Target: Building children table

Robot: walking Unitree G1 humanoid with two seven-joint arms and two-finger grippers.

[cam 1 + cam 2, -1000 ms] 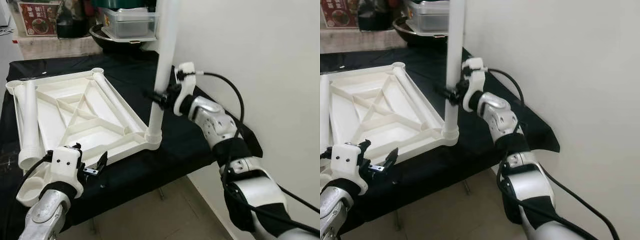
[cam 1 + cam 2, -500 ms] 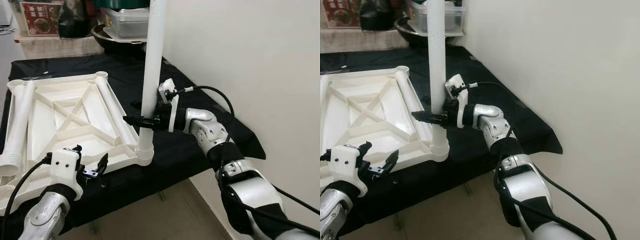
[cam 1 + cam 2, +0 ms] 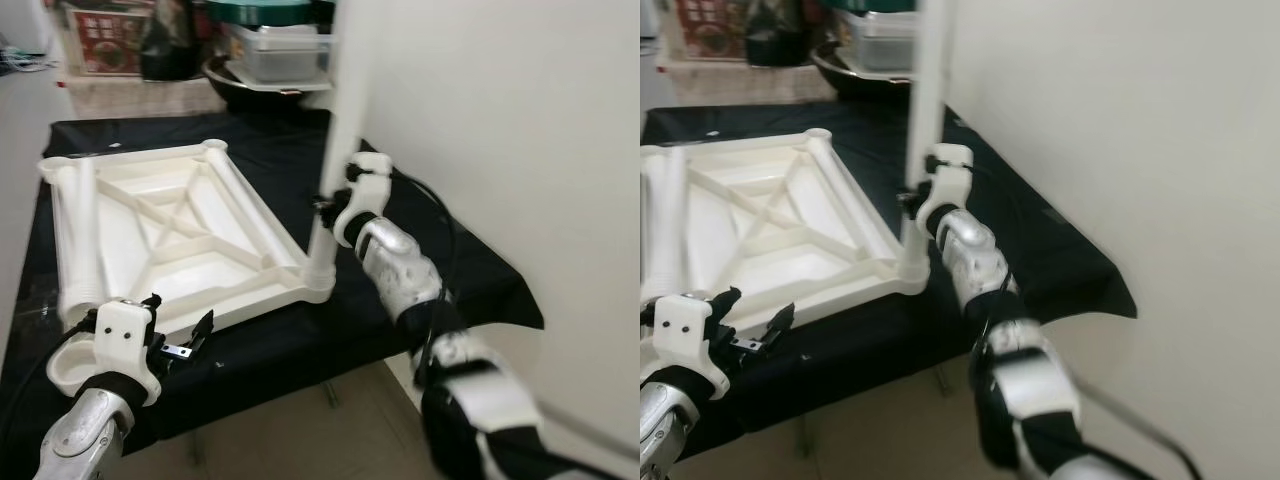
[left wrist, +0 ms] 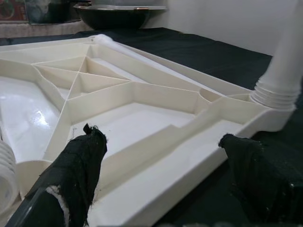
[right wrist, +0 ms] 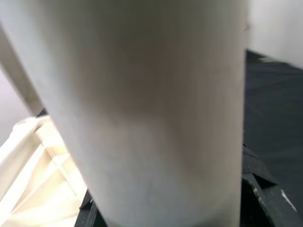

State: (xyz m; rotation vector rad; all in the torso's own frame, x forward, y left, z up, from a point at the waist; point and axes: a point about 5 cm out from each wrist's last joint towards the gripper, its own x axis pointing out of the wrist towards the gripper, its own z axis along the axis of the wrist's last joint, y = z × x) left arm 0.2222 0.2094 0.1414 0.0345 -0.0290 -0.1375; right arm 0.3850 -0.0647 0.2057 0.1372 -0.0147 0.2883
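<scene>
The white table top point(image 3: 250, 300) lies upside down on the black-covered table. One white table leg point(image 3: 340, 120) stands upright in its near right corner socket point(image 3: 320, 275). My right gripper point(image 3: 323, 208) is shut on this leg partway up; in the right wrist view the leg point(image 5: 142, 109) is pressed close between the black fingers point(image 5: 258, 189). A loose leg point(image 3: 80, 235) lies along the top's left side. My left gripper point(image 3: 182, 325) hovers open at the top's front rim point(image 4: 189, 175), holding nothing.
A dark bowl with a clear plastic box point(image 3: 275, 60) and a red package point(image 3: 100, 40) stand behind the table. A white wall point(image 3: 500, 120) runs close along the right. The table's front edge drops to a beige floor point(image 3: 300, 430).
The camera has shifted. My right gripper has moved down the standing leg and its wrist has turned from level to more upright. The left gripper stays open in place.
</scene>
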